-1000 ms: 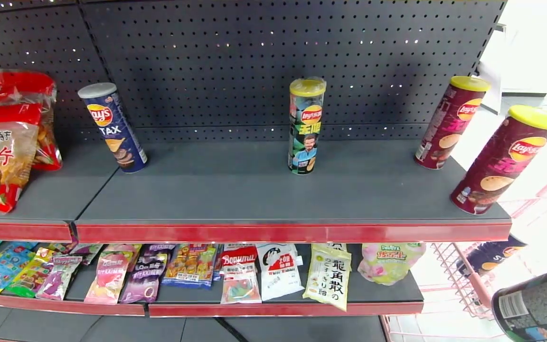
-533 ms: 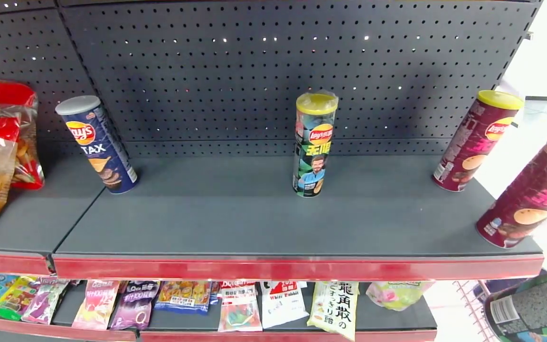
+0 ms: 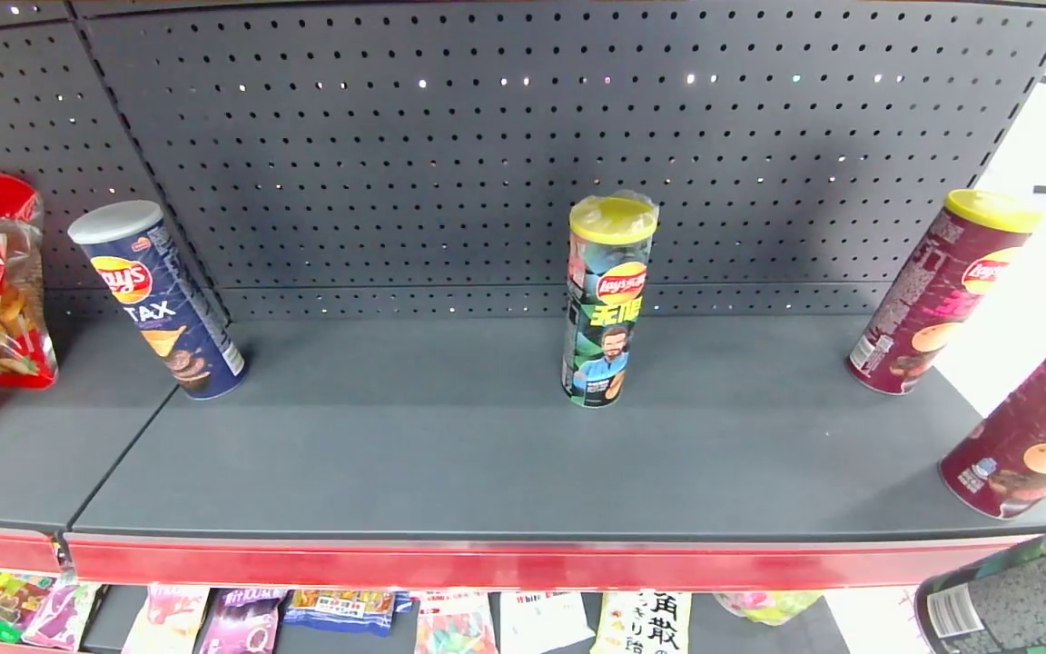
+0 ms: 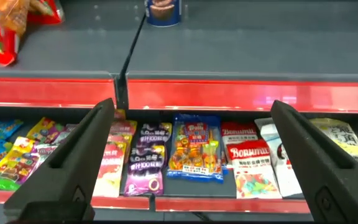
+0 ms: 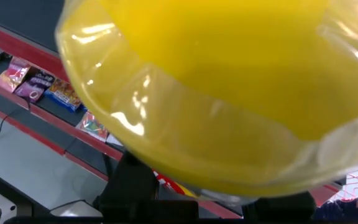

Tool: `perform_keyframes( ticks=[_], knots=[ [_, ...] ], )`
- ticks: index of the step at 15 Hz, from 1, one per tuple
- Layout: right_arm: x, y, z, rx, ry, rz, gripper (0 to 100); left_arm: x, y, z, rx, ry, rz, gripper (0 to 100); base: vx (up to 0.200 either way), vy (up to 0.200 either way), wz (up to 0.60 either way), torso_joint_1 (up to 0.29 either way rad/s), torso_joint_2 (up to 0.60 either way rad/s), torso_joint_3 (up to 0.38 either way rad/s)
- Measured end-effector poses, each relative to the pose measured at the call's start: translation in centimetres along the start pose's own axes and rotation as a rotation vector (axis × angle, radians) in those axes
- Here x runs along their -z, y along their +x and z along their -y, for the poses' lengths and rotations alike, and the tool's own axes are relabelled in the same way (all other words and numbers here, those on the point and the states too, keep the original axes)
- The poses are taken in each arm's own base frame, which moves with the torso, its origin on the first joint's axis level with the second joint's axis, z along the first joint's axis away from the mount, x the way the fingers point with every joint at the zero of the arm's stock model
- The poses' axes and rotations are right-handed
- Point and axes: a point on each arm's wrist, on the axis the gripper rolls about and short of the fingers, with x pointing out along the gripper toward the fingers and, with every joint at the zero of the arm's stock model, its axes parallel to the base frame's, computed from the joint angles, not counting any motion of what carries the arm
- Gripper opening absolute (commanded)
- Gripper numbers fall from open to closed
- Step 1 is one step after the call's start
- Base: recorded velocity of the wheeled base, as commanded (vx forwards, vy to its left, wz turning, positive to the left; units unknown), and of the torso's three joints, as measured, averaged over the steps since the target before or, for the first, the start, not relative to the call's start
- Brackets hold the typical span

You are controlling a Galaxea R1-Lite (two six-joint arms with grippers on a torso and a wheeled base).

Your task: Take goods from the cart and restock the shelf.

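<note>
Left gripper (image 4: 191,104): fingers spread wide, empty, before snack packets (image 4: 194,149) on the lower shelf (image 4: 61,196); upper shelf (image 3: 487,472) carries a blue can (image 3: 155,300), a green can (image 3: 605,304), two maroon cans (image 3: 941,291); right gripper (image 5: 204,194): pinching a yellow-lidded chip can (image 3: 1022,595), held below the upper shelf's right front corner.

Head camera high before the shelf (image 3: 450,454); left wrist lower, same red edge (image 4: 229,94); right wrist tight on a can (image 5: 229,74).

I see only a part of the held can (image 3: 1022,590), cut by the head view's corner. The front maroon can (image 3: 1031,445) at the right end of the shelf (image 3: 487,472) loses its top. The yellow lid (image 5: 229,81) is blurred.
</note>
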Motion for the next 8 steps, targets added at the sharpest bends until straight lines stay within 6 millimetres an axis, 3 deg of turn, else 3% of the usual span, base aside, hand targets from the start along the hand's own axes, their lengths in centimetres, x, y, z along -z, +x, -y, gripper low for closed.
perform_keyframes(
  ticks=[6, 8],
  knots=[
    [0.2, -0.8, -0.3, 0.007, -0.025, 0.036, 0, -0.1, 0.0, 0.2, 0.115, 0.052, 0.003, 100, 0.0, 0.0, 0.0, 0.0, 0.0, 0.0],
    [0.1, -0.9, -0.2, 0.009, -0.024, 0.04, 0, -1.2, -0.2, 0.3, 0.132, 0.044, 0.033, 100, 0.0, 0.0, 0.0, 0.0, 0.0, 0.0]
  ],
)
